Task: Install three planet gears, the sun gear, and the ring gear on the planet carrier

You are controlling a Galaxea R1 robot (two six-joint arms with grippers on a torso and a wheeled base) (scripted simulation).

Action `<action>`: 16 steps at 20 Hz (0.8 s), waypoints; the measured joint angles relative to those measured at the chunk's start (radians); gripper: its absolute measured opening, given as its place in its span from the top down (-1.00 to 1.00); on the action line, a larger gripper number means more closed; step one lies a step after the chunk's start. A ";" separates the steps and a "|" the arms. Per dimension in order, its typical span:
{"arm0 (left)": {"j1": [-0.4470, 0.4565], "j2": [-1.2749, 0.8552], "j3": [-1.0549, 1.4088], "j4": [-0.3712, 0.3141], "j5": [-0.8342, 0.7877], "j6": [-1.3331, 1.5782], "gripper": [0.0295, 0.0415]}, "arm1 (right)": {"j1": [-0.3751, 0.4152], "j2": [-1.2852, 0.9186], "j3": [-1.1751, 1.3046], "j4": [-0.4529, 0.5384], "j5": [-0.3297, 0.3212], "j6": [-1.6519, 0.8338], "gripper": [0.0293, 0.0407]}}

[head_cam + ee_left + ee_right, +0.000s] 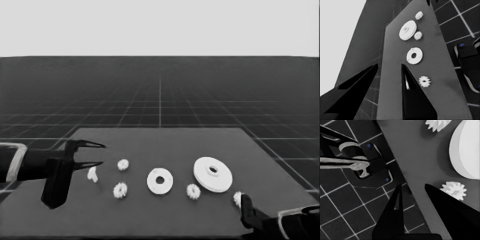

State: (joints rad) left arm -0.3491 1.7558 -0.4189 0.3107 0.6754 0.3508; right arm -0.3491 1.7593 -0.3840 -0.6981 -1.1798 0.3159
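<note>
The dark tabletop (165,210) carries a larger round part (213,174), a smaller round part (160,181) to its left, four small gears and, far left, a thin white piece (92,174)

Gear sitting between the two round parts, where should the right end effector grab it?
Across its toothed rim, coming straight down. The gear lies flat, close beside the larger round part, so a level approach looks blocked. Set the right end effector's fingers along the open front-back line.

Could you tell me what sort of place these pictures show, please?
Probably a simulated assembly bench, not a real room: a dark flat table stands on an endless grid floor, bearing loose white parts such as a small toothed gear and a larger round part.
</note>
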 joint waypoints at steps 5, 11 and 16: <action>0.256 0.251 -0.152 0.465 0.395 -0.486 -0.41 | -0.011 0.001 0.003 0.009 0.002 0.000 -0.52; 0.312 0.882 -1.277 -0.158 0.789 -1.237 -0.50 | -0.006 0.000 -0.003 0.001 0.000 0.000 -0.61; 0.429 0.968 -1.493 -0.120 0.714 -1.168 -0.49 | -0.006 0.000 -0.003 0.000 0.000 0.000 -0.61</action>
State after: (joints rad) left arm 0.0804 2.7236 -1.9122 0.1902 1.3894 -0.8170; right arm -0.3547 1.7592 -0.3868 -0.6977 -1.1801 0.3159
